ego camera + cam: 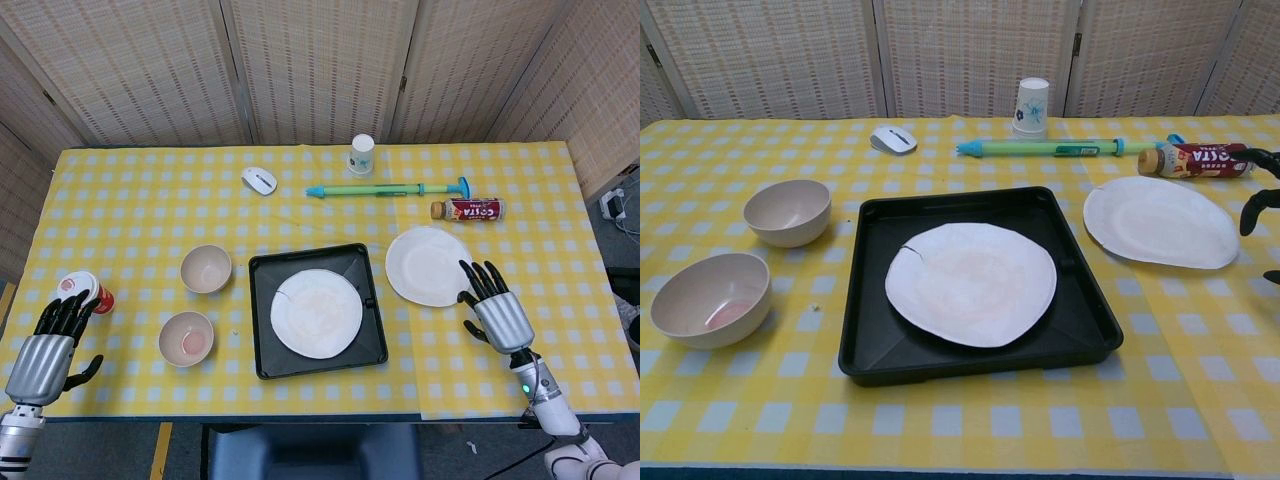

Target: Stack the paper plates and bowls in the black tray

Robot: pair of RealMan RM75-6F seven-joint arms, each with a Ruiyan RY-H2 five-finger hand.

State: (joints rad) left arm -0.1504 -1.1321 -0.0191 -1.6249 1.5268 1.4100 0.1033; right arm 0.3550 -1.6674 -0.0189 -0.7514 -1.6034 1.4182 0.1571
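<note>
A black tray (262, 355) (859, 360) sits mid-table with one white paper plate (316, 313) (971, 283) lying in it. A second paper plate (429, 265) (1158, 221) lies on the cloth to the tray's right. Two beige bowls stand left of the tray: one (206, 268) (788, 211) further back, one (186, 338) (709, 298) nearer, with a pink stain inside. My right hand (494, 311) (1260, 201) is open, fingers spread, just right of the loose plate and holding nothing. My left hand (48, 350) is open at the table's front left edge.
A red and white cup (84, 291) lies near my left hand. At the back are a white mouse (259, 180), a paper cup (361, 154), a green pump toy (388, 188) and a Costa bottle (470, 209).
</note>
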